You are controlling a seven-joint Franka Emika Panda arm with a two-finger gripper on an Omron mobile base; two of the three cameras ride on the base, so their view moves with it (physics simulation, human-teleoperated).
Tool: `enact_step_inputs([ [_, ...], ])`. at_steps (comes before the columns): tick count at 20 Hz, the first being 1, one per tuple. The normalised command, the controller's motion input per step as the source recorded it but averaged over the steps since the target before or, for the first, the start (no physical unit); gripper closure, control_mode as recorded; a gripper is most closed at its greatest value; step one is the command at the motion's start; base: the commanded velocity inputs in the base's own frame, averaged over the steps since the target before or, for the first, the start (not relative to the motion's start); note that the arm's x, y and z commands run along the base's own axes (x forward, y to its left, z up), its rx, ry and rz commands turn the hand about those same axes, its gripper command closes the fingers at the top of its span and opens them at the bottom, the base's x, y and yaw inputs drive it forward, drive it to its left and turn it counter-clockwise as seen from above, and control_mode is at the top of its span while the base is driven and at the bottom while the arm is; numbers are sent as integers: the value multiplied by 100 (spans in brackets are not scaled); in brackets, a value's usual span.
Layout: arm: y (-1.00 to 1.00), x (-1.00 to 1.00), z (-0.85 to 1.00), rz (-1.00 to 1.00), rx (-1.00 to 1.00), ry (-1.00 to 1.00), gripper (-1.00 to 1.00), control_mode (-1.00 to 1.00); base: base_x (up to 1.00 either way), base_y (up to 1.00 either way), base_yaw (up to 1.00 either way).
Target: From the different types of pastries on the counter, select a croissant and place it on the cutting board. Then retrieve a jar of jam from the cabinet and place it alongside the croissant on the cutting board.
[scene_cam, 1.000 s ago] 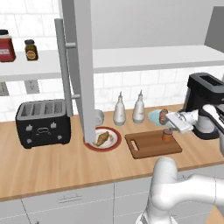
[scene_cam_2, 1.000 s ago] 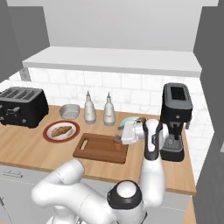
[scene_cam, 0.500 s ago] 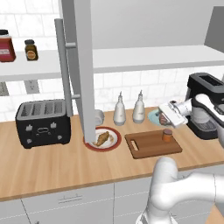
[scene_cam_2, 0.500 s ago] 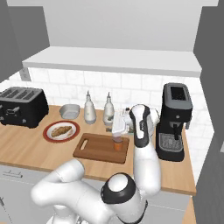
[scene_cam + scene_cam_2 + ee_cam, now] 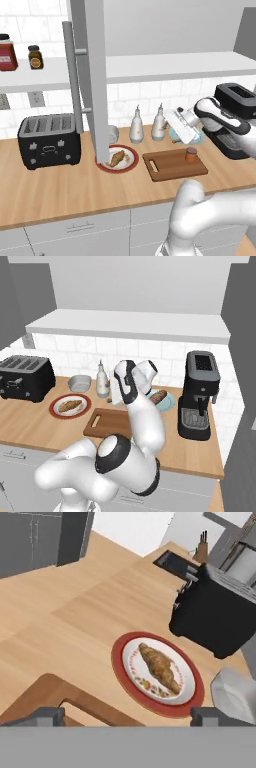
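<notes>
The jaws [image 5: 125, 716] stand wide and hold nothing, raised above the cutting board [image 5: 175, 164]. The jar of jam [image 5: 191, 154] already stands on that board below them, while the croissant [image 5: 160, 667] lies ahead of them on a red-rimmed plate [image 5: 125, 684], not yet on the board. The risk, as a judgement: in reaching for the croissant, the arm could sweep the jar over, or the jaws could crush the flaky pastry or scrape the plate's rim. The bench [image 5: 60, 187] is light wood; a black toaster [image 5: 215, 619] stands beyond the plate, and the cabinet door [image 5: 92, 75] hangs open just by it.
</notes>
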Motion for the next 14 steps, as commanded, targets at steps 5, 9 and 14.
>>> enact_step_inputs([
  [5, 90, 0, 6, 10, -29, -27, -100, -100, 0, 0, 0],
  [9, 93, 0, 12, 8, -27, -24, -100, -100, 0, 0, 0],
  [14, 87, 0, 6, 9, -23, -18, -100, -100, 0, 0, 0],
])
